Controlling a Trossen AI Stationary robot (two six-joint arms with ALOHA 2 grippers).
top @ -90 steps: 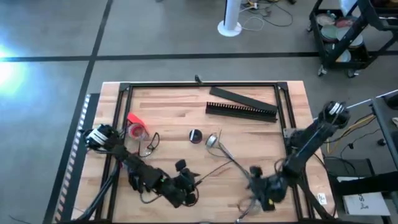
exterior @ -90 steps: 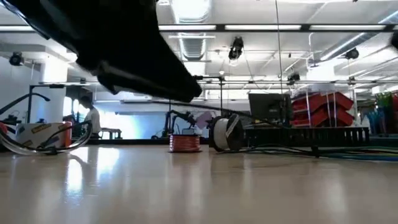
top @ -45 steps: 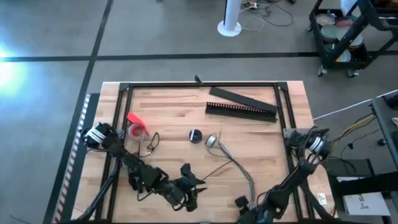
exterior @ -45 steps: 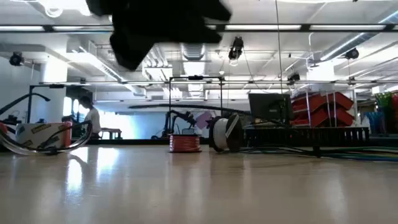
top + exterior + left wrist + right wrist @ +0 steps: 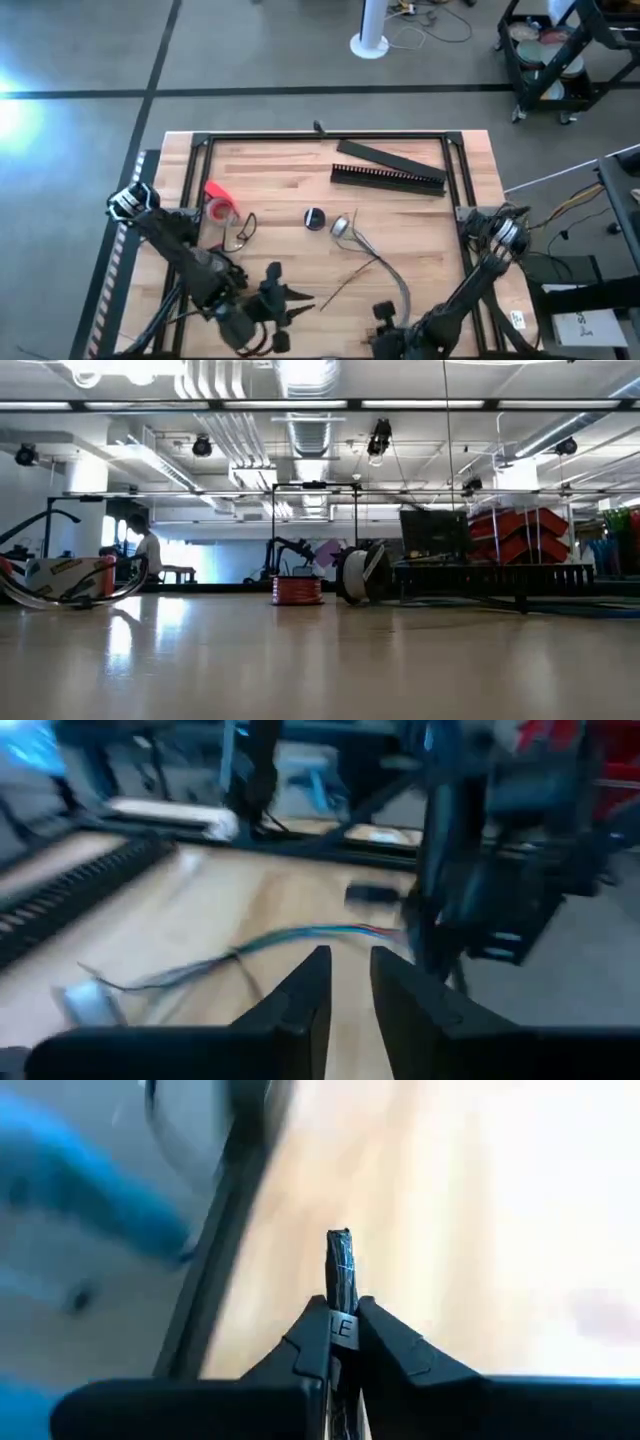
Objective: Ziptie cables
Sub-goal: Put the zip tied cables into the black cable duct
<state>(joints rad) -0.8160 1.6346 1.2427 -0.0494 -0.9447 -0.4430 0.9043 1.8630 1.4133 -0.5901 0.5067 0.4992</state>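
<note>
Right wrist view: right pincer (image 5: 343,1332) clenched on grey cable (image 5: 341,1265); left pincer (image 5: 347,982) released, near table's (image 5: 400,215) front edge.

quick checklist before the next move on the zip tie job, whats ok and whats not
1. Right gripper clamped on the grey cable: ok.
2. Left gripper holding anything: not ok, narrow gap between the fingers, nothing in it.
3. Grey cable bundled: ok, a zip tie is around it.
4. Ziptie found: cannot tell, a thin strip lies beside the left gripper.
5. Both grippers at the near table edge: ok.
</note>
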